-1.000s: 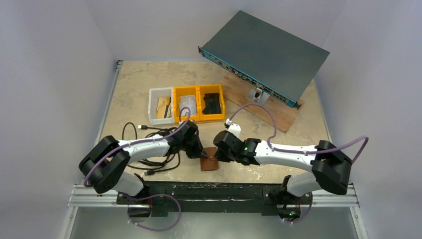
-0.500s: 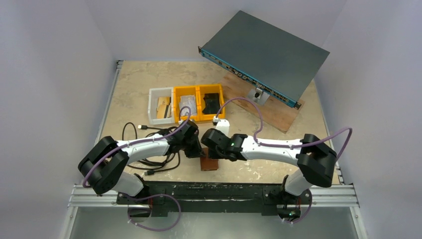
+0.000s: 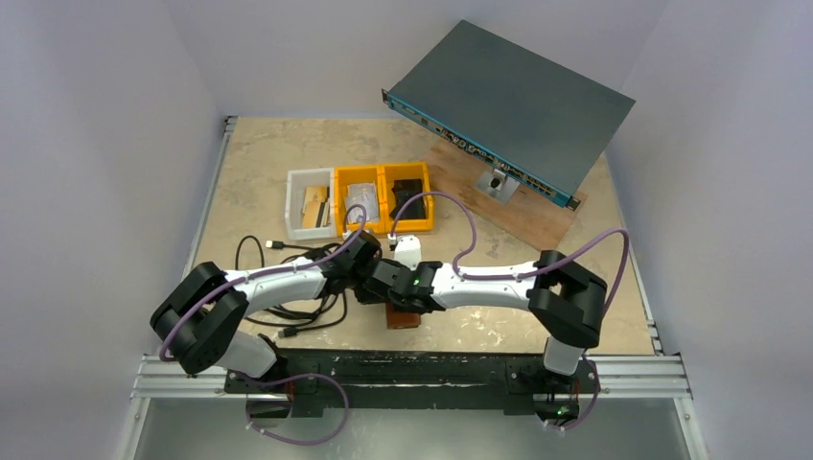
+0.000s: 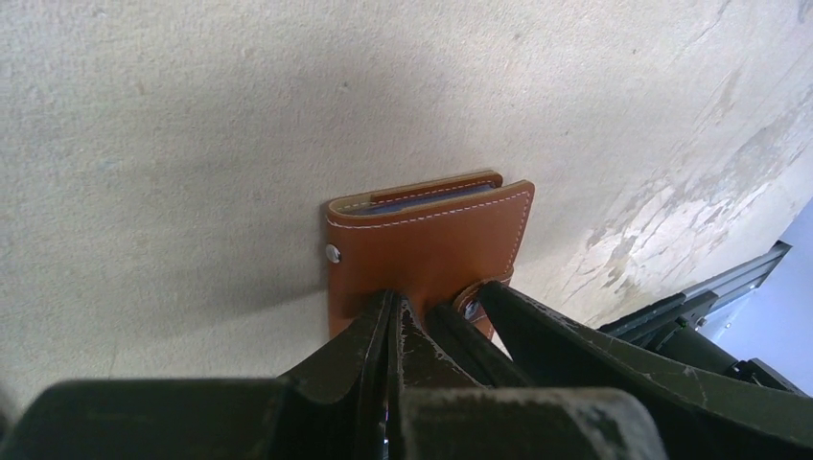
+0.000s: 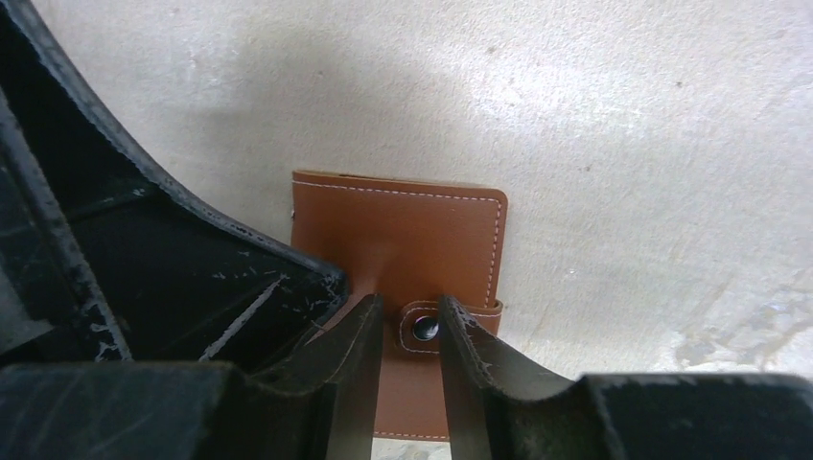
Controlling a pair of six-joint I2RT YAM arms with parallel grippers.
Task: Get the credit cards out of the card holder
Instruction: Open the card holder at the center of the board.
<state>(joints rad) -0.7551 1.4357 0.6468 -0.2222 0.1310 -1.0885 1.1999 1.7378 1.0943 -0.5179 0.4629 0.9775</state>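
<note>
The card holder point(image 3: 404, 317) is a brown leather wallet lying closed near the table's front edge. It also shows in the left wrist view point(image 4: 431, 240) and the right wrist view point(image 5: 403, 240). My left gripper point(image 4: 395, 309) is shut, with its tips pressed on the holder's cover. My right gripper point(image 5: 410, 331) is narrowly open and straddles the snap tab point(image 5: 422, 328) without pinching it. In the top view both grippers meet over the holder, the left gripper point(image 3: 381, 294) beside the right gripper point(image 3: 397, 304). The credit cards are hidden inside; only a thin bluish edge point(image 4: 431, 198) shows.
A white bin point(image 3: 297, 182) holding tan pieces and two yellow bins point(image 3: 383, 173) stand behind the grippers. Black cables point(image 3: 278, 251) lie to the left. A grey network switch point(image 3: 508, 105) leans on a wooden board point(image 3: 522, 216) at the back right.
My right arm has swung left, bringing its gripper over the holder's snap tab, next to the left gripper. The left gripper and the holder have not moved.
</note>
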